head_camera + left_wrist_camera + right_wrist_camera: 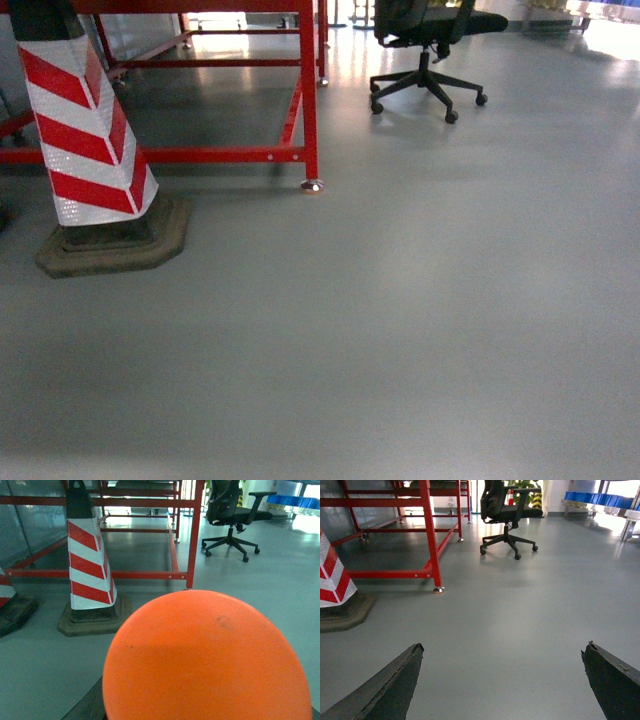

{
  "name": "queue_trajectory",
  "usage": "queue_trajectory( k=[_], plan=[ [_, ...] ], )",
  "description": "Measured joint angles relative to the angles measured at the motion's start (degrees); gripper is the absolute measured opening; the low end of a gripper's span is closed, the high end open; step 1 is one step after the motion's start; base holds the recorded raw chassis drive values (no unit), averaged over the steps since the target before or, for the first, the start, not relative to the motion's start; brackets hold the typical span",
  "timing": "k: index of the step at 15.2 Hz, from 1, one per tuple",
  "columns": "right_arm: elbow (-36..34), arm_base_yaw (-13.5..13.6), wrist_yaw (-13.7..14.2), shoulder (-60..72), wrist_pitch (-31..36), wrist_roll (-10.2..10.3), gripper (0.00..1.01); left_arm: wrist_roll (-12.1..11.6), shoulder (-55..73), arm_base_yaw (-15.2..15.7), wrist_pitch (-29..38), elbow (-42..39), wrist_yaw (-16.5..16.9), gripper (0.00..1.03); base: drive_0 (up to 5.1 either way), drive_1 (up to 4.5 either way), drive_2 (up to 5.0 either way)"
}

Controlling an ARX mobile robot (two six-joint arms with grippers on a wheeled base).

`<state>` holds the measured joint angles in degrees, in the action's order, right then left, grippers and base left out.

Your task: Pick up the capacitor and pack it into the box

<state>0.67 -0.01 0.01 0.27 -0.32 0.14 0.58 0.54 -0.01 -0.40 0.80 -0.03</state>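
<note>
The capacitor fills the lower half of the left wrist view as a round orange-red end face, very close to the camera. My left gripper is shut on it; one dark finger shows at its lower left edge and a sliver of the other at its lower right. In the right wrist view my right gripper is open, its two dark fingertips far apart with only grey floor between them. Neither gripper shows in the head view. The box is out of view.
A red-and-white striped post on a heavy base stands at the left on the grey floor. Behind it is a red metal frame. A black office chair stands farther back. Blue bins line the far right.
</note>
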Motion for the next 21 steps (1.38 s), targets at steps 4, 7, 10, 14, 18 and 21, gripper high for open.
queue_trajectory(
  k=[4, 7, 10, 14, 18, 21],
  plan=[
    [0.0, 0.0, 0.0, 0.0, 0.0, 0.0, 0.98, 0.0, 0.0, 0.0, 0.07, 0.0, -0.02, 0.44, -5.1, 2.31, 2.3],
    [0.0, 0.0, 0.0, 0.0, 0.0, 0.0, 0.98, 0.0, 0.0, 0.0, 0.09, 0.0, 0.0, 0.44, -5.1, 2.31, 2.3],
    [0.0, 0.0, 0.0, 0.0, 0.0, 0.0, 0.98, 0.0, 0.0, 0.0, -0.02, 0.0, 0.0, 0.44, -5.1, 2.31, 2.3],
    [0.0, 0.0, 0.0, 0.02, -0.09, 0.0, 0.98, -0.02, 0.0, 0.0, 0.24, 0.0, 0.02, 0.44, -5.1, 2.31, 2.3],
    [0.0, 0.0, 0.0, 0.0, 0.09, 0.0, 0.98, 0.0, 0.0, 0.0, 0.02, 0.0, 0.0, 0.44, -5.0, 2.44, 2.4],
    [0.0, 0.0, -0.02, 0.0, 0.31, 0.0, 0.98, 0.0, -0.02, 0.0, 0.07, 0.0, -0.02, 0.44, -5.0, 2.44, 2.4]
  ],
)
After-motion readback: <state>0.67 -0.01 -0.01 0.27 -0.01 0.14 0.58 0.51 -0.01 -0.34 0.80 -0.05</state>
